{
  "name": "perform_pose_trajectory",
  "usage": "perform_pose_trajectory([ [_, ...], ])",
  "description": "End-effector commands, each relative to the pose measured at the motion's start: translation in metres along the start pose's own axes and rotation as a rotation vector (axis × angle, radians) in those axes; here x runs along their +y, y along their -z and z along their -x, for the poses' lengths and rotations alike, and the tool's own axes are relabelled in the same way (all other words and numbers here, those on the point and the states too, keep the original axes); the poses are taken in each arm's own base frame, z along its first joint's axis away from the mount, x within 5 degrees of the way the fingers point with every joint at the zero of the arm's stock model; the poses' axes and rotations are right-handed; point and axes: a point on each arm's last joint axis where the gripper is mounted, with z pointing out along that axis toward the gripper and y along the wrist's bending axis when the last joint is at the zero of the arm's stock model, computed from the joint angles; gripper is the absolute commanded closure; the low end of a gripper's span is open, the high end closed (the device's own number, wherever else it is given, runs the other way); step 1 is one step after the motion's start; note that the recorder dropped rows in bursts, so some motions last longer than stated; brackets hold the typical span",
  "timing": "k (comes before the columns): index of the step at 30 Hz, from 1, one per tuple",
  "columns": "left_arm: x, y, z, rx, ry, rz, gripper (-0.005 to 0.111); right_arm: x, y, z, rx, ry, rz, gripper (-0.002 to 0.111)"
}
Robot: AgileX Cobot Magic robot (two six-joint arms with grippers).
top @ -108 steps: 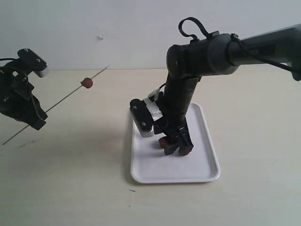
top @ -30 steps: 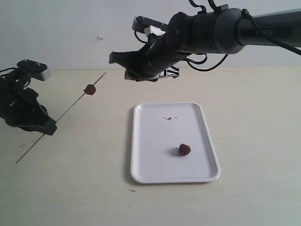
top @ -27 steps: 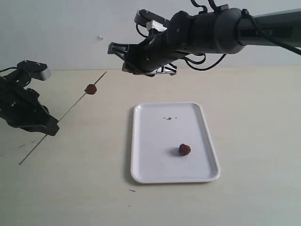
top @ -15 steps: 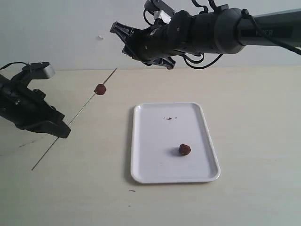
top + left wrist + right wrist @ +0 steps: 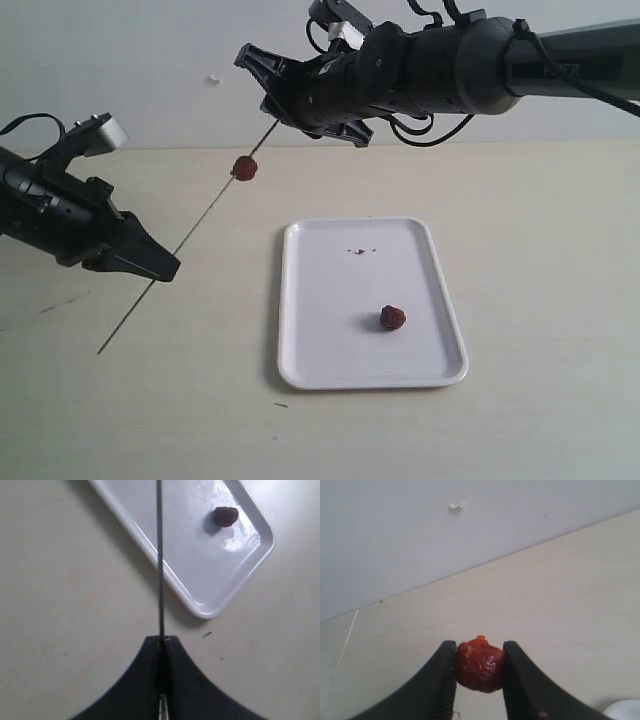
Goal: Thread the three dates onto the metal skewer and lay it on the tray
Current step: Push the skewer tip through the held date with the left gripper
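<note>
The thin metal skewer (image 5: pixel 190 236) slants up to the right, gripped in its lower part by my left gripper (image 5: pixel 150 266), which is shut on it. One dark red date (image 5: pixel 244 168) sits threaded near its upper end. My right gripper (image 5: pixel 268 90) hangs high at the back, just above the skewer's tip, shut on a second date (image 5: pixel 480 664) between its fingers (image 5: pixel 446 672). The third date (image 5: pixel 393 317) lies on the white tray (image 5: pixel 330 350). In the left wrist view the skewer (image 5: pixel 160 555) runs out from the left gripper (image 5: pixel 161 639) over the tray (image 5: pixel 185 565), left of its date (image 5: pixel 226 516).
The tray lies lengthwise in the middle of a pale wooden table (image 5: pixel 540 250), with a plain white wall behind. A few dark crumbs (image 5: pixel 360 251) lie at the tray's far end. A small speck (image 5: pixel 281 405) lies on the table near the tray's front corner.
My right gripper took a date off the tray and carried it up and to the back left. My left gripper moved right with the skewer, bringing its tip up to the right gripper.
</note>
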Motion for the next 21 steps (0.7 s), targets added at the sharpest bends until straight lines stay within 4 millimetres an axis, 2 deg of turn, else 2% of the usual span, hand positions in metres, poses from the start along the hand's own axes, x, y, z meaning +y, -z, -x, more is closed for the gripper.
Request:
perform_pose_trajectory([
  [1, 0.0, 0.002, 0.002, -0.03, 0.039, 0.009, 0.107, 0.004, 0.004, 0.005, -0.023, 0.008, 0.015, 0.078],
  [14, 0.002, 0.002, 0.002, -0.028, 0.056, 0.032, 0.107, 0.005, 0.004, 0.005, -0.022, -0.025, 0.019, 0.078],
  [21, 0.011, -0.011, 0.001, -0.042, 0.061, 0.016, 0.107, 0.004, 0.004, 0.003, 0.0, -0.025, 0.012, 0.078],
])
